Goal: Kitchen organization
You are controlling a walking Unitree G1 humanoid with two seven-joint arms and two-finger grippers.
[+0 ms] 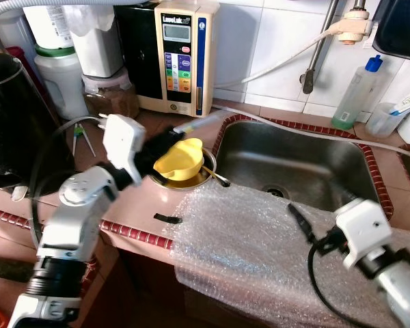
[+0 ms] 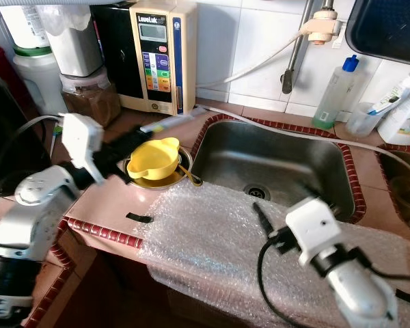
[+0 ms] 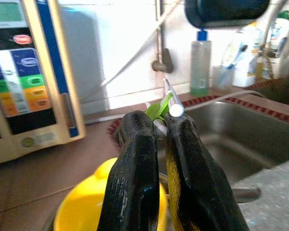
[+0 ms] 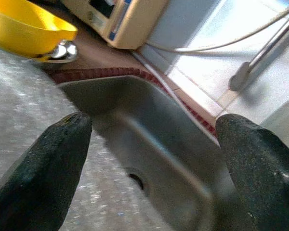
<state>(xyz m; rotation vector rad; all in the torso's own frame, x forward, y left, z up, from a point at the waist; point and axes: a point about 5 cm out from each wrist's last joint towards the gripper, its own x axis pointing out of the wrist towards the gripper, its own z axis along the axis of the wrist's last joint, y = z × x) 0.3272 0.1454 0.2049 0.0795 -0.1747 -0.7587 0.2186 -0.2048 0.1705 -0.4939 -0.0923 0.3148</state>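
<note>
Left gripper pressed together on a thin green-and-white utensil; a long white length of it pokes out past the fingertips, but its kind cannot be told, and in the head views the white wrist housing hides the grip. The gripper hangs over the yellow bowl, which sits in a metal bowl on the counter, at 9 o'clock of the sink. A metal handle sticks out from under the yellow bowl toward the sink; what it belongs to is hidden. Right gripper spread wide, nothing between the fingers, hovering over the bubble wrap at the sink's 6 o'clock rim, looking into the basin and drain. The bubble wrap drapes over the counter edge; its lower part is cut off by the frame. At 12 o'clock of the yellow bowl stands a cream water ionizer against the tiled wall, and the utensil in the left gripper sticks out between them. White jugs at 10 o'clock, partly cut off at the top. A dark object at 9 o'clock is too shaded to identify. A small black strip lies on the counter at 6 o'clock of the bowl. A clear bottle with a blue cap stands at 1 o'clock of the sink, and a cup with toothbrushes just beside it.
</note>
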